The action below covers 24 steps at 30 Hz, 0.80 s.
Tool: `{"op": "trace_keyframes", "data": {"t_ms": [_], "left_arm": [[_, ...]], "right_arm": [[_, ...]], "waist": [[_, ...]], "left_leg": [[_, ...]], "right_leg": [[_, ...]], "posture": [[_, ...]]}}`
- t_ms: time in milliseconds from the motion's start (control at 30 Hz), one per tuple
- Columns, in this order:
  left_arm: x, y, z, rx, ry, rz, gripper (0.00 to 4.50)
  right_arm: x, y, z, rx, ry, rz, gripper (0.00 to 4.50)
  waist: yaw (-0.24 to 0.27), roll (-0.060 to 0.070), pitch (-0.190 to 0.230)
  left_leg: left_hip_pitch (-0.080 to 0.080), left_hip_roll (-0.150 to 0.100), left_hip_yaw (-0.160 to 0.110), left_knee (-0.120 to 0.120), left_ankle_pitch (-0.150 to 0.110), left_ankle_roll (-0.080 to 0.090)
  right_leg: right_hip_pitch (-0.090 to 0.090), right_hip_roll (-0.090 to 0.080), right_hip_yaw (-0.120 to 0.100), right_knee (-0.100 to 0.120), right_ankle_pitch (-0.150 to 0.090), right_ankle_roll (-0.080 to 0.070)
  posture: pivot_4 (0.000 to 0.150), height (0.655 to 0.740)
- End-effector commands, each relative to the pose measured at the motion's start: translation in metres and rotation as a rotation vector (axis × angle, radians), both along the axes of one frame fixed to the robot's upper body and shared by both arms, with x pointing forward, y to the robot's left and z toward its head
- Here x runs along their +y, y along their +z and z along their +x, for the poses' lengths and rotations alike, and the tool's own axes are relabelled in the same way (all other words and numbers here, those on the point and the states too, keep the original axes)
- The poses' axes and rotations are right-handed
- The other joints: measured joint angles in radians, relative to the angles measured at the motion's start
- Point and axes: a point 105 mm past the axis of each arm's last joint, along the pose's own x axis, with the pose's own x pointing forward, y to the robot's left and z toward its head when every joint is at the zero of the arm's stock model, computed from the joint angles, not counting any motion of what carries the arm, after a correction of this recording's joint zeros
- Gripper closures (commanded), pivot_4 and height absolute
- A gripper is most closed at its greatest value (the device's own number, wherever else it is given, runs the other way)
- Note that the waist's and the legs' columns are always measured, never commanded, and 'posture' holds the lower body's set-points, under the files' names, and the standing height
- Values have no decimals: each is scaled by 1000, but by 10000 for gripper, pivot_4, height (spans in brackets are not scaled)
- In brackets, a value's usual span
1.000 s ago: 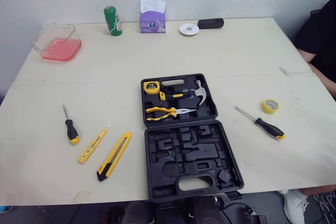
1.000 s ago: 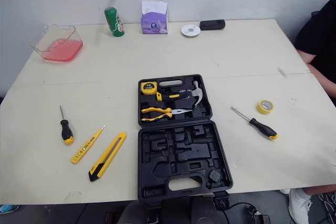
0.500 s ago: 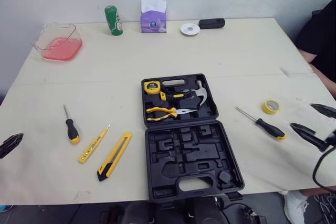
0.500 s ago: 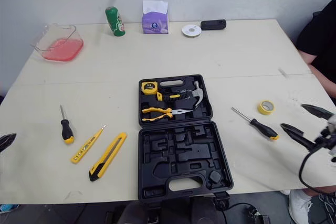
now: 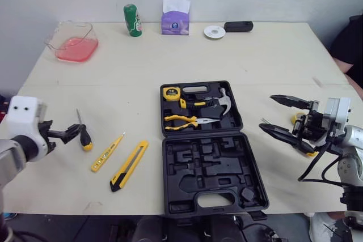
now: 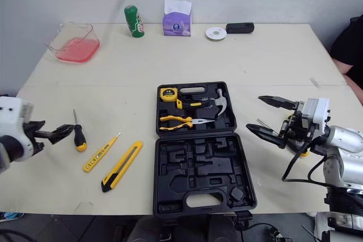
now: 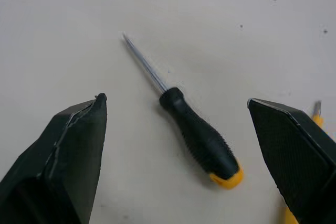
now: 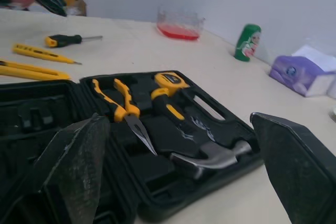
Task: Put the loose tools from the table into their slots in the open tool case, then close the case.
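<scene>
The black tool case (image 5: pixel 210 162) lies open mid-table; its far half holds a tape measure (image 5: pixel 170 93), pliers (image 5: pixel 184 121) and a hammer (image 5: pixel 221 101). Left of it lie a small black screwdriver (image 5: pixel 84 135), a yellow tester pen (image 5: pixel 108 153) and a yellow utility knife (image 5: pixel 129 165). My left gripper (image 5: pixel 72 132) is open just left of the small screwdriver (image 7: pixel 197 137), fingers either side of it. My right gripper (image 5: pixel 267 113) is open right of the case, above a longer screwdriver (image 6: pixel 266 126) and partly hiding a yellow tape roll (image 5: pixel 295 119).
Along the far edge stand a clear dish of pink liquid (image 5: pixel 74 42), a green can (image 5: pixel 133 20), a purple tissue box (image 5: pixel 174 21), a white tape roll (image 5: pixel 214 31) and a black object (image 5: pixel 238 26). A person in black (image 5: pixel 351 43) sits at the far right.
The camera has shifted. My left gripper has come in from the left edge to the small screwdriver. My right gripper has moved inward over the longer screwdriver. Both remain open.
</scene>
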Motion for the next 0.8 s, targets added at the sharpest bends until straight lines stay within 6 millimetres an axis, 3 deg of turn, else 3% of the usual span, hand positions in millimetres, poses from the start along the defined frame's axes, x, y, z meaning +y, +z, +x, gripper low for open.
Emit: {"op": "trace_keyframes", "data": {"t_ms": [33,167,500,800], "left_arm": [[-3,-3,1,-2,122,14,0],[-12,-11,8,-16,174,5,0],[-11,-33,25,58,301,-37,0],[-5,-49,18,135,314,-5,0]], "right_arm": [[19,5,-8,-33,130,-17,720],[30,11,-9,-42,205,-18,720],[45,10,-13,-5,279,-41,720],[52,15,-18,-4,278,-40,720]], "waist": [[1,0,0],[1,-1,0],[6,-3,0],[4,-3,0]], "left_leg": [[0,0,0,1,0,0],[1,1,0,2,0,0],[0,0,0,4,0,0],[-1,1,0,4,0,-1]], "right_leg": [[0,1,0,0,0,0],[0,1,0,1,0,0],[0,1,0,0,0,0],[0,1,-1,0,0,0]], "posture": [[1500,7400],[1500,7400],[1500,7400],[1500,7400]]}}
